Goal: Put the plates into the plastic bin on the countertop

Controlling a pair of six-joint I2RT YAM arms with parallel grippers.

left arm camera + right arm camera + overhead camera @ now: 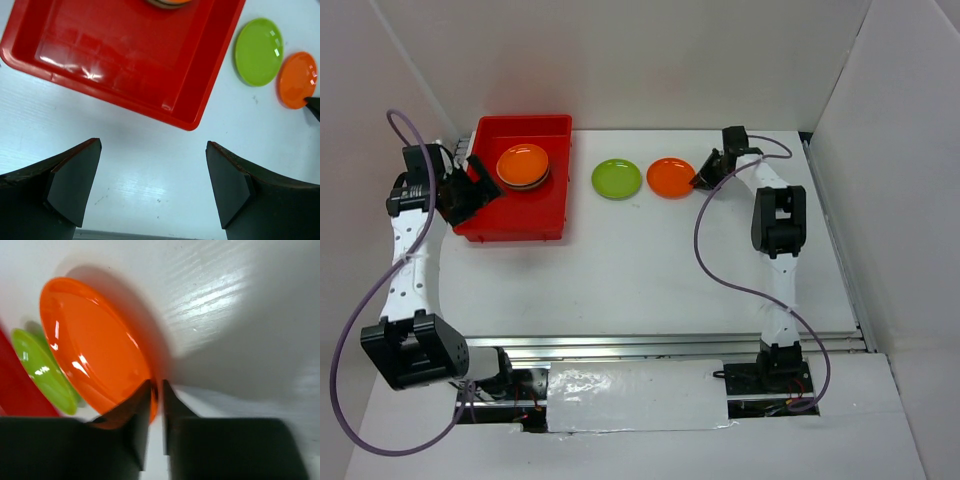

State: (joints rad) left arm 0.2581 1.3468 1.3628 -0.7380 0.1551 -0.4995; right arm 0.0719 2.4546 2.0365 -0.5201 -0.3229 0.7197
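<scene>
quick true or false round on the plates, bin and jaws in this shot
1. The left gripper has its jaws open and empty. True.
2. The lime green plate lies inside the red bin. False: it lies on the countertop, right of the bin.
3. The stacked orange plate tops a pile in the bin. True.
4. The right gripper hangs far from every plate. False: its jaws pinch the rim of the loose orange plate.
</scene>
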